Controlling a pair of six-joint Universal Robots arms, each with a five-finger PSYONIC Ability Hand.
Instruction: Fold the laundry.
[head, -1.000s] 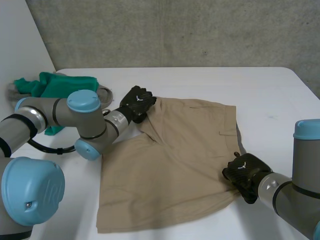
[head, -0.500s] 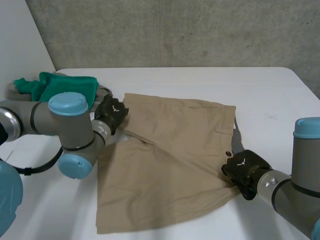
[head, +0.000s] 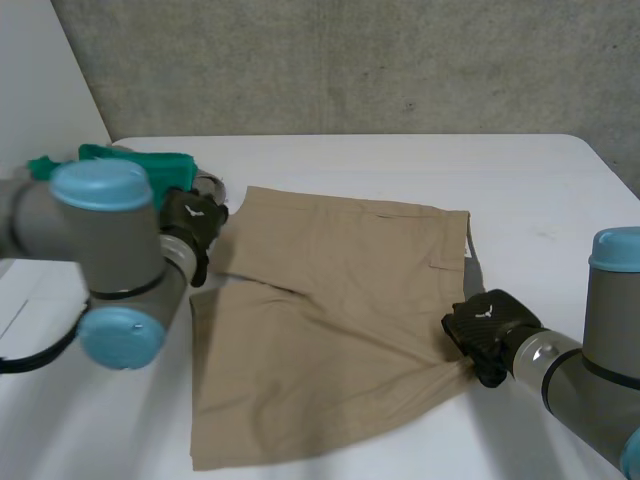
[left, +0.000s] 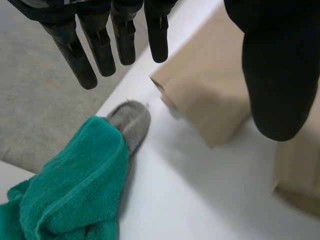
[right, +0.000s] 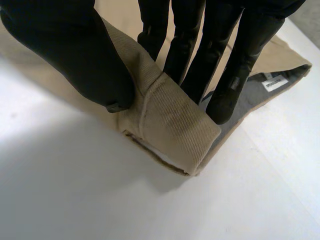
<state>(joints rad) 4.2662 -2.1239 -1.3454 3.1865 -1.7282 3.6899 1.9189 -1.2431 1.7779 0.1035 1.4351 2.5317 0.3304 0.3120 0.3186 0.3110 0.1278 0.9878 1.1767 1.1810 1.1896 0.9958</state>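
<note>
The right hand (right: 65, 50) clamps thumb and fingers on a rolled bit of the right edge, toward the near corner, of the tan twill shorts (head: 330, 320), spread flat on the white table (head: 400, 160). The left hand (left: 280, 75), fingers straight and empty, hovers just beside the shorts' far left corner, near a crumpled green towel (left: 75, 190). A clean fold likely needs its matching pinch there, clear of the towel.

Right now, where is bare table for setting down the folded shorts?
Bare table runs beyond the far edge of the khaki shorts, widest to their right, past the right hand pinching them. Crowded far left: green towel, grey cloth, open left hand.
</note>
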